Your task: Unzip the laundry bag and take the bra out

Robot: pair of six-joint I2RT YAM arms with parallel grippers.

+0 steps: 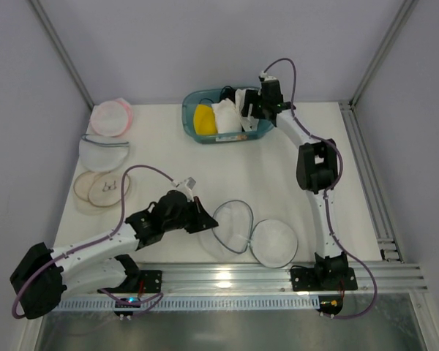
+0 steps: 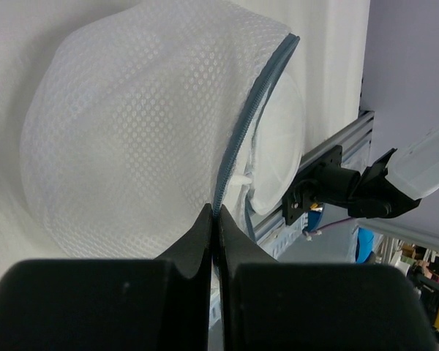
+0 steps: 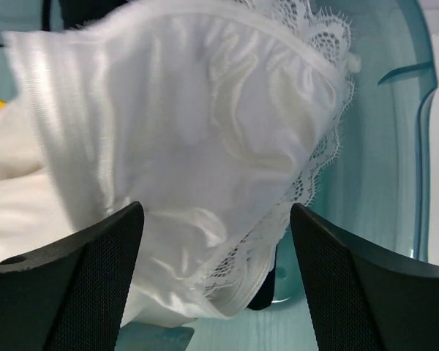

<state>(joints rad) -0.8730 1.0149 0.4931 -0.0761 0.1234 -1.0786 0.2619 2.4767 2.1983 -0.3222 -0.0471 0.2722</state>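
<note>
The laundry bag (image 1: 238, 228) lies open near the table's front edge, its two white mesh dome halves side by side with a grey-blue zipper rim. My left gripper (image 1: 208, 221) is shut on that zipper rim (image 2: 252, 117), seen close in the left wrist view with the fingers pinched together (image 2: 216, 217). My right gripper (image 1: 252, 104) is open over the teal basket (image 1: 191, 121) at the back. The bra (image 3: 205, 146), white satin with a lace edge, lies between and just beyond its fingers, partly in the basket (image 3: 395, 146). It is not gripped.
The basket also holds a yellow garment (image 1: 203, 119) and a white folded piece (image 1: 225, 117). At the left edge lie a pink-rimmed pouch (image 1: 110, 117), a white mesh pouch (image 1: 104, 152) and a beige-rimmed pouch (image 1: 101, 190). An aluminium rail (image 1: 227, 276) runs along the front.
</note>
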